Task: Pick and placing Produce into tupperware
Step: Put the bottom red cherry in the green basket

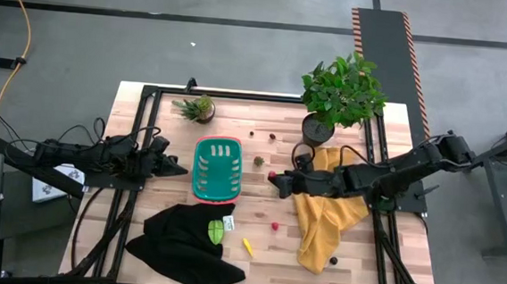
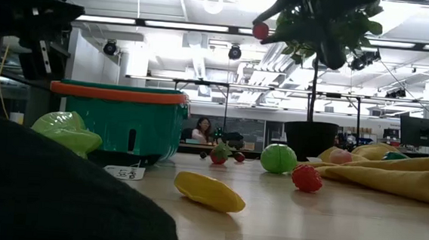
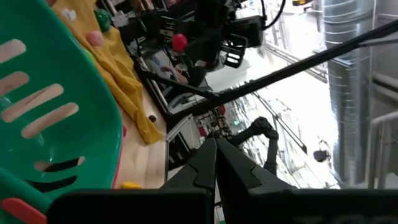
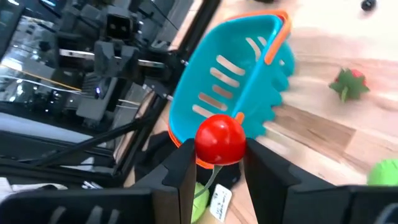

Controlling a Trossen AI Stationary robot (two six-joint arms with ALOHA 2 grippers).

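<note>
With our right claw (image 4: 214, 163) clamped on the red fruit (image 4: 220, 139), we should centre over the basket (image 1: 217, 168) before releasing.

1 basket (image 1: 217, 168), 2 potted plants (1 small (image 1: 198, 109), 1 big (image 1: 342, 90)), 2 cloths (1 black (image 1: 179, 240), 1 yellow (image 1: 324, 223)), 2 claws (left (image 1: 181, 167), right (image 1: 275, 178)), and approx. 8+ toy produce pcs (image 1: 275, 224) on the surface, incl. 1 red ball (image 4: 220, 139), exact no. unclear.
</note>
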